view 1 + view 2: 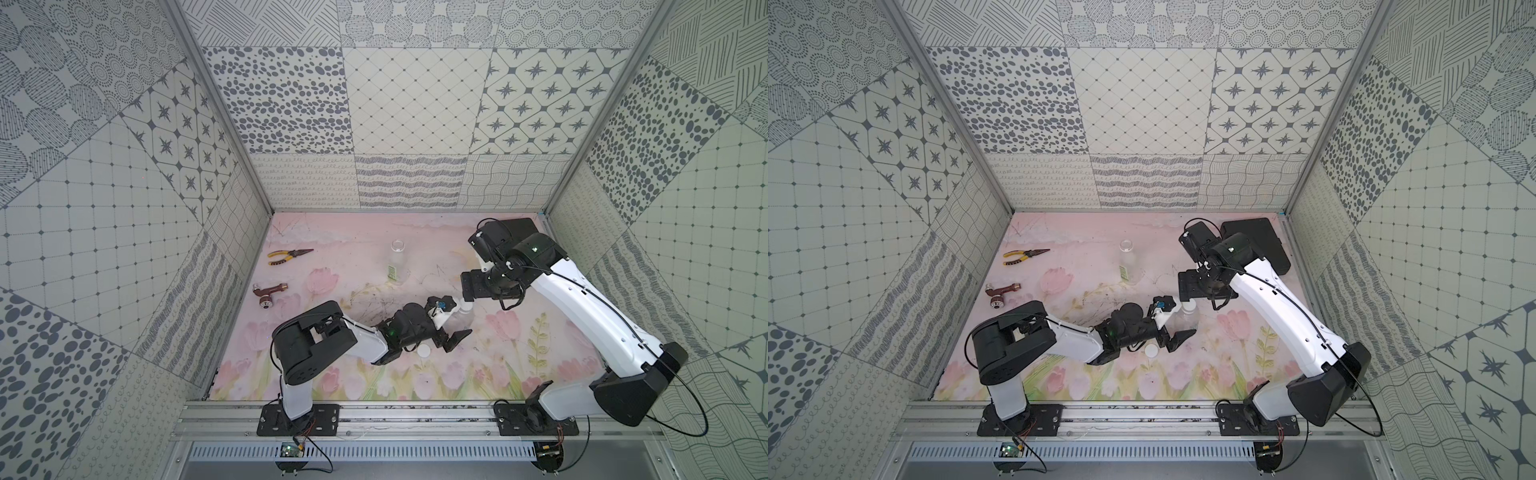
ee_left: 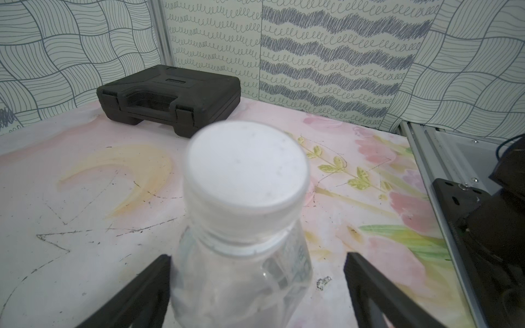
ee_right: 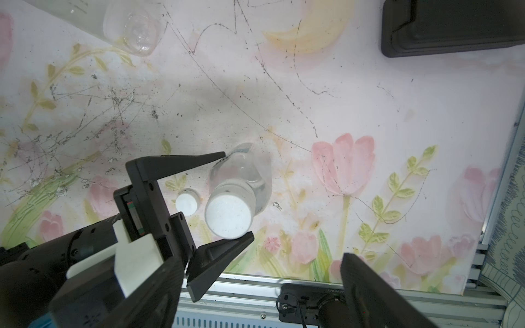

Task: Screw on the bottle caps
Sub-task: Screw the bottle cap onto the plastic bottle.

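Your left hand (image 2: pixel 257 264) stands wide around the short bottle (image 3: pixel 250 170), upright on the counter (image 3: pixel 369 99) with a cap (image 3: pixel 228 217) on its neck; your right hand (image 1: pixel 472 286) hovers over it, wide too. Nothing grips that bottle, so a finger brushing it on the way out could topple it or flick the loose cap (image 3: pixel 186 202) just beside it away. The tall bottle (image 1: pixel 397 262), well behind, has no cap

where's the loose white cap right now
In both top views the loose cap lies flat on the mat, front of centre, right beside the left pincer and the capped short bottle it straddles.
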Available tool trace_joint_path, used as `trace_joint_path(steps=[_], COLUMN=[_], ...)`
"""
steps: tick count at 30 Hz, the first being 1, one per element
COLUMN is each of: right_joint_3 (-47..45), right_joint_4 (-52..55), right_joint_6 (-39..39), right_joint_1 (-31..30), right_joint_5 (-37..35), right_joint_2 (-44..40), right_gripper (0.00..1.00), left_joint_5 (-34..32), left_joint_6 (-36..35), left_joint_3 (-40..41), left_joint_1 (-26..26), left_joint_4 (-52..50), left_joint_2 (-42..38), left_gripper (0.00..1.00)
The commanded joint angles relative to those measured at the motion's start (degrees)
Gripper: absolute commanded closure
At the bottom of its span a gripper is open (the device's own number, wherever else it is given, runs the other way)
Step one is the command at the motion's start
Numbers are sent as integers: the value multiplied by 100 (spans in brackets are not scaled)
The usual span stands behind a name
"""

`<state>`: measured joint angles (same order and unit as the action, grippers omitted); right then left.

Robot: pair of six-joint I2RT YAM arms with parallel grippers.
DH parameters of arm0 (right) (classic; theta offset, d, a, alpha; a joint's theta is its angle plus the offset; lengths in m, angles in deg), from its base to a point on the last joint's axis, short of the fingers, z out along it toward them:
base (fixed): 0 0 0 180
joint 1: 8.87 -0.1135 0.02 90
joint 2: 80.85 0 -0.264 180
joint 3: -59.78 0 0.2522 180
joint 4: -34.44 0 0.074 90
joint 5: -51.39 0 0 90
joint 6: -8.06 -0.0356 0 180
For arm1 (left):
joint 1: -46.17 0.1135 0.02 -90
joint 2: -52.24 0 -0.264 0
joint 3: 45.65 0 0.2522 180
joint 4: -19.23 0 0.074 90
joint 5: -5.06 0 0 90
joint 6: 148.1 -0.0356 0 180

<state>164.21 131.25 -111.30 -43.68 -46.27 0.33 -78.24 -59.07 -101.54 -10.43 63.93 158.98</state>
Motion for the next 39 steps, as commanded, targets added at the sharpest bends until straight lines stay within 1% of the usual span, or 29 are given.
trace_joint_path(steps=[1,13,21,25,39], right_joint_3=[-76,-218,-753,-833,-952], right_joint_4=[-56,-75,-500,-574,-714], right_joint_6=[-8,-60,-40,7,70], right_joint_1=[90,323,368,356,359], right_joint_5=[-121,-320,271,471,317], right_joint_2=[-162,-302,-272,-166,106], right_gripper=[8,9,11,11,12], left_joint_5=[-80,-230,-157,-135,-42], left_joint_6=[82,-59,-137,-166,-219], left_joint_3=[-148,-240,-269,-261,-243], left_joint_1=[-40,-44,-44,-44,-46], left_joint_4=[41,6,-62,-66,-117], left_joint_2=[111,250,253,251,203], left_gripper=[4,12,19,20,22])
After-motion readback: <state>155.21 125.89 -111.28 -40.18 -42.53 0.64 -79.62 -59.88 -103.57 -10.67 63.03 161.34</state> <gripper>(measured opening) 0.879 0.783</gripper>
